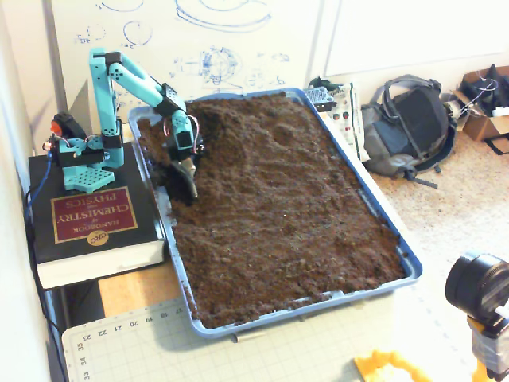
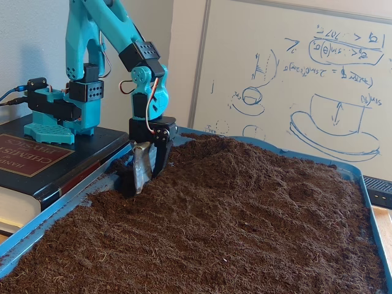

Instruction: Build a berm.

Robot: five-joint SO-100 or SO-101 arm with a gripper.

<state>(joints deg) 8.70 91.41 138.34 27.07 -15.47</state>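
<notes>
Both fixed views: one gripper (image 1: 188, 180) (image 2: 146, 177), one berm (image 1: 238, 131) (image 2: 245, 165), one tray (image 1: 409, 263).

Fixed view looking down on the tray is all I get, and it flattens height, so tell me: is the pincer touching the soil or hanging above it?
Observer: In a fixed view from low beside the tray, the pincer has its tips down in the soil, in a dark hollow near the tray wall.
Operator: Is the soil next to it really raised?
Observer: Yes. The berm humps up right beside the pincer, clearly higher than the flat soil nearer the camera.
</notes>
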